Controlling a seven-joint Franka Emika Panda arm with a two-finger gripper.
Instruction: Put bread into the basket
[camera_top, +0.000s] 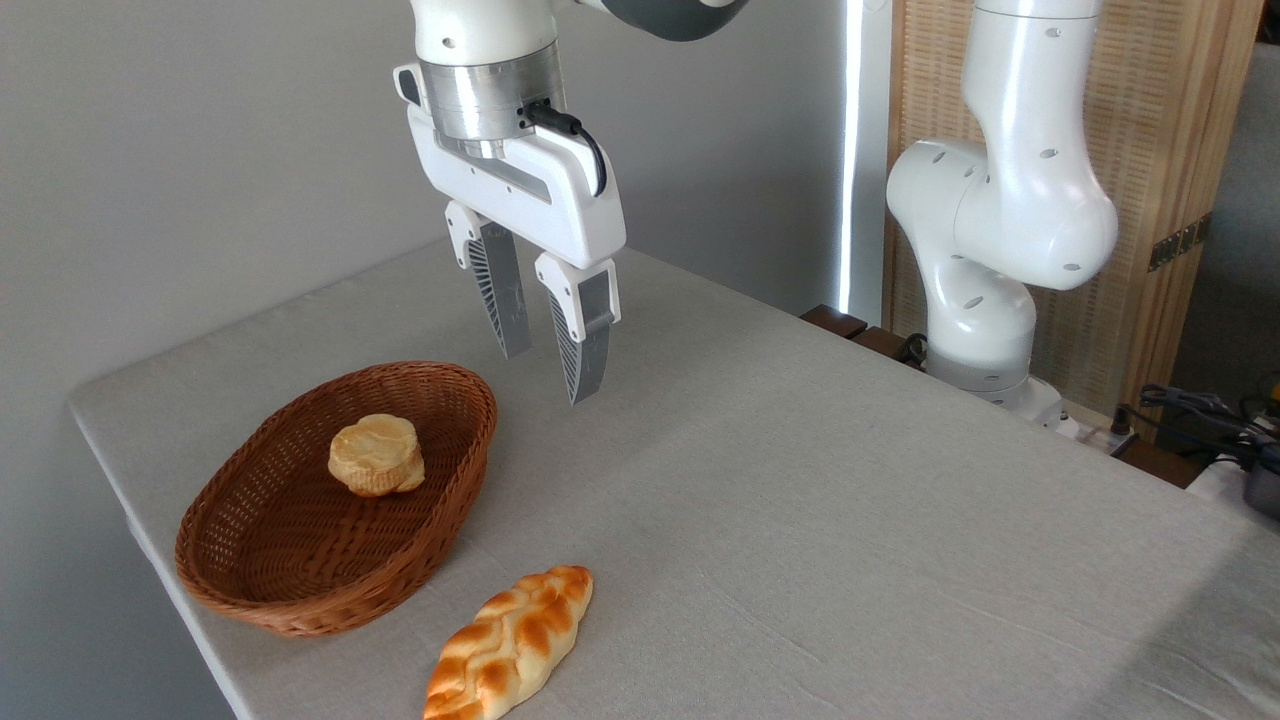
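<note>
Sitting at the left end of the table (850, 520), near its edge, the wicker basket (270, 560) holds one small round pale bun (377, 455), which rests toward the far side of the weave. Just beside the basket, on the bare grey cloth at the near edge (close to its rim, though I cannot tell whether they touch), lies the braided bread (510, 645), glossy and golden, pointing diagonally away from me. Above and a little to the right of the basket hangs the gripper (550, 372), its two ribbed fingers (503, 300) pointing downward with a clear gap between them and nothing in it, well above the cloth. Farther right stands the white arm base (985, 300), in front of a wooden screen (1170, 150).
</note>
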